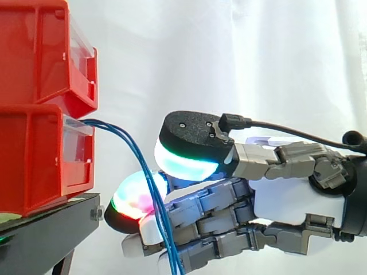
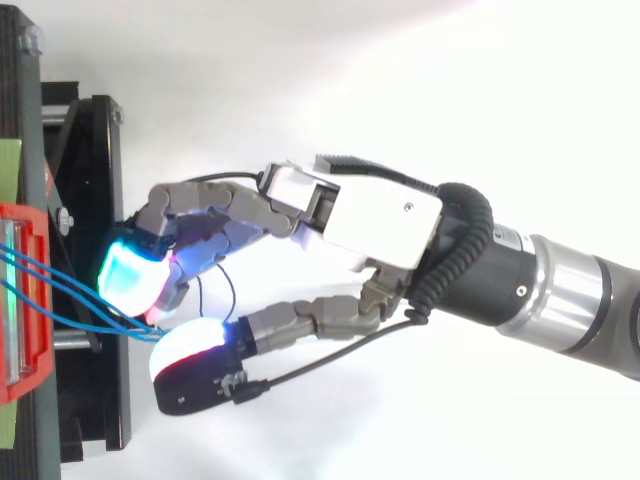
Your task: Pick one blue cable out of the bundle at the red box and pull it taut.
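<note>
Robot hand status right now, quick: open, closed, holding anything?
Robot hand: half open, not gripping the blue cables between thumb and fingers beside the red bin; the cables sag, not yet taut.

White curtain [image 1: 241,57] as backdrop in the side view, 12 through 3 o'clock, with soft vertical folds. Black stand [image 1: 51,229] at 7 o'clock, with one leg [image 1: 64,263] running off the frame at 7. Silver bolt head [image 1: 96,213] on the stand's end face, at its 3 o'clock corner. Pale green patch [image 1: 8,218] on the stand top, at 8 o'clock by the frame edge. Upper red bin [image 1: 34,51] at 10 o'clock, with a clear panel [image 1: 82,41] across its front, tilted outward.

Top view: the stand lies along 9 o'clock as a long black frame. Short silver rod [image 2: 72,340] crosses it at 8 o'clock, pointing toward 3.
</note>
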Robot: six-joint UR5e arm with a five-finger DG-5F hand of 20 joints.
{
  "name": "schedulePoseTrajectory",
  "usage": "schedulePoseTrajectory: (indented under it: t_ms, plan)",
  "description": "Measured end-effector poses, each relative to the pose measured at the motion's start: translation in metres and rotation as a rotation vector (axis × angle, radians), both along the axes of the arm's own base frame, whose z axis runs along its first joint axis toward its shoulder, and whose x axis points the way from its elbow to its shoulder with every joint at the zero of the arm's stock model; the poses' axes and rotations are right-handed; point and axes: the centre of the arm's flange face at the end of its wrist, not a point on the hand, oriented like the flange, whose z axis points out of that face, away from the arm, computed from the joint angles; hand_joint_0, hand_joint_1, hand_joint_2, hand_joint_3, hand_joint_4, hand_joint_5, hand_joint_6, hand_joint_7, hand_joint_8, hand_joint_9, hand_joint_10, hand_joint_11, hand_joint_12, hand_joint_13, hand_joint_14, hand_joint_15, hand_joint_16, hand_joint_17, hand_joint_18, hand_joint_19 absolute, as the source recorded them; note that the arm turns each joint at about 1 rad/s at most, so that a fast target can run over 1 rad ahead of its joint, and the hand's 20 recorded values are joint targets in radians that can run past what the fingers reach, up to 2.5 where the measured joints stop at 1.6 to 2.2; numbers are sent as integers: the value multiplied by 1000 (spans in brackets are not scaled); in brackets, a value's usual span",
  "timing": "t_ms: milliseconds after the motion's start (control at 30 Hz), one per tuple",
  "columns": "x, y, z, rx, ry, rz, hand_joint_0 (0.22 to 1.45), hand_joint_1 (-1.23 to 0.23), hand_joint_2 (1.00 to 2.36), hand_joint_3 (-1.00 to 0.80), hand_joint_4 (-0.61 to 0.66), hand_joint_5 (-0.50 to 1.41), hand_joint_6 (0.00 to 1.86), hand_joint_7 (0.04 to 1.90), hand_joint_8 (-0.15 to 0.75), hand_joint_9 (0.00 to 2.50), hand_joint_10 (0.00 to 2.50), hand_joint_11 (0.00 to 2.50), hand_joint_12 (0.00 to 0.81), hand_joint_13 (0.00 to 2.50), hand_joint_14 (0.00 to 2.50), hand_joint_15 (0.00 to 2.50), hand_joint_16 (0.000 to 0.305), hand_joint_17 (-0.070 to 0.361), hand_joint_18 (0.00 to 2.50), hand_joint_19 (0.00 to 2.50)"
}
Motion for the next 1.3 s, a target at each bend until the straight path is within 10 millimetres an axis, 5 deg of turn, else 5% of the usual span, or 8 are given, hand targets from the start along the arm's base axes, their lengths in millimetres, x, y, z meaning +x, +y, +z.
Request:
schedulePoseTrajectory:
  t_ms: [167, 567, 1300]
  plan:
    - [0, 8, 0, -3, 1, 7, 611, -781, 1016, -282, 197, -141, 690, 1213, 372, 751, 13, 618, 424, 502, 8, 245, 59, 133, 634, 387]
    - [0, 15, 0, -4, 0, 15, 613, -793, 1022, -169, 220, -186, 834, 1064, 375, 732, 13, 657, 426, 495, 8, 247, 59, 134, 636, 386]
    - [-1, 15, 7, 52, -11, 20, 617, -807, 1025, -97, 198, -181, 857, 1069, 378, 769, 16, 734, 426, 506, 8, 253, 60, 134, 652, 377]
